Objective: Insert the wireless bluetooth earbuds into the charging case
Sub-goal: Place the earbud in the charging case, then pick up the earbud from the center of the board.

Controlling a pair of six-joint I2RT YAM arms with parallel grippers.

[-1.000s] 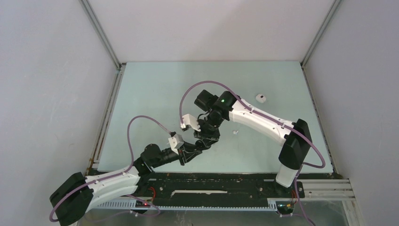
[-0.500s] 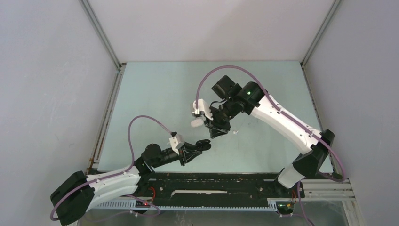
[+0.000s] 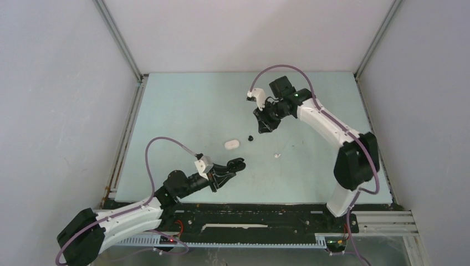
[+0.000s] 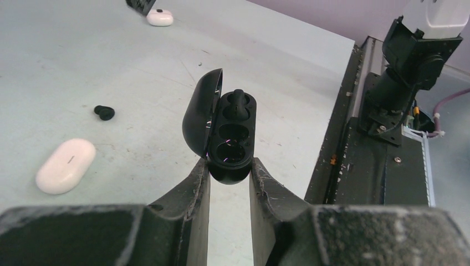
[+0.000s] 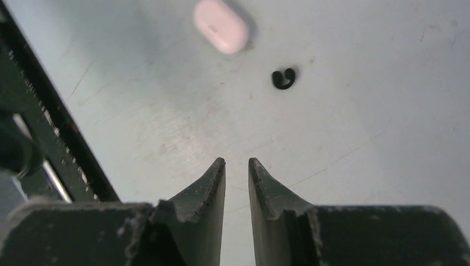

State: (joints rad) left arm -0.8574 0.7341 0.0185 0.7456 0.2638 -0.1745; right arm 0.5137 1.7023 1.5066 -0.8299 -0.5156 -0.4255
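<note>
at the near middle of the table [image 3: 183, 105]: my left gripper [image 4: 229, 166] reaches out low over the surface, pointing toward the right side.
left gripper state: i see both fingers pressed against the near end of the black charging case [image 4: 233, 133], one on each flank, so it has the case clamped.
charging case: it is lifted clear of the table in that grip, its lid swung open and standing on the left edge in the left wrist view.
seated earbud [image 4: 238, 100]: one black bud sits in the far socket of the case; the nearer socket shows as an open round well.
loose black earbud [image 3: 250, 138]: it lies on the table beyond the left gripper, apart from the case and just right of the white case [image 3: 231, 144].
white case: shut, lying flat on the table, between the left gripper and the far half of the table.
white earbud [image 3: 278, 155]: a small white speck on the table, to the right of the left gripper and well apart from it.
second white case [image 4: 159, 18]: shut, far off at the top of the left wrist view.
right gripper [image 5: 237, 163]: it hangs above the far half of the table, pointing down.
right gripper state: i see only a narrow slit between its fingertips and nothing held in it.
right wrist view: the loose black earbud and the white case both lie on the table past the fingertips, clear of them.
</note>
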